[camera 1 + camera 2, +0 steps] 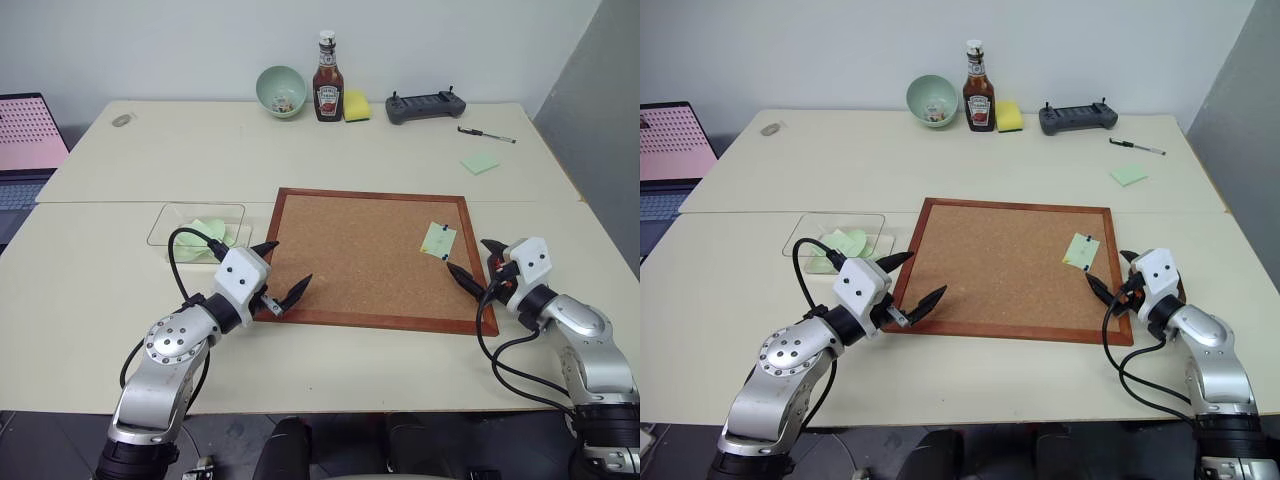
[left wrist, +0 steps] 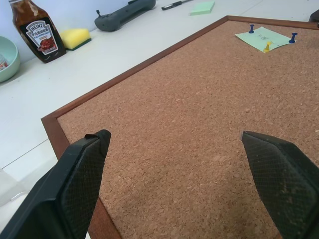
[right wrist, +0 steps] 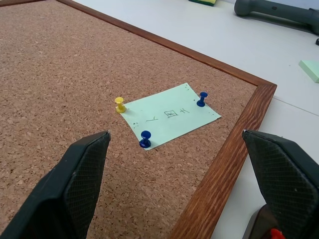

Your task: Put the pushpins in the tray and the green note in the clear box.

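Both pairs of fingers are spread wide and hold nothing. I see my left gripper [image 1: 277, 278] low over the near left corner of the cork board [image 1: 360, 250], with one finger past the wooden frame and one over the cork. My right gripper [image 1: 478, 262] sits at the right edge of the board, pointing in at the green note [image 3: 170, 114].

The green note lies flat on the cork, close to the right side of the frame. It has some small marks drawn on it. Three pushpins hold it down: a yellow one [image 3: 119, 104] at one corner, a blue one [image 3: 145, 139] at the next corner and another blue one [image 3: 201, 98] at the far corner. In my right wrist view the note is just ahead of my open fingers, not touching them.

The clear box [image 1: 196, 224] stands on the table just beside the left edge of the board. It has pale green papers [image 1: 205, 238] in it.

At the back of the table I see a pale green bowl [image 1: 281, 90], a ketchup bottle [image 1: 327, 92], a yellow sponge [image 1: 356, 106] and a grey controller [image 1: 426, 106]. A pen [image 1: 487, 134] and another green paper [image 1: 480, 163] lie to the right, away from the board. A laptop [image 1: 25, 145] is at the far left.
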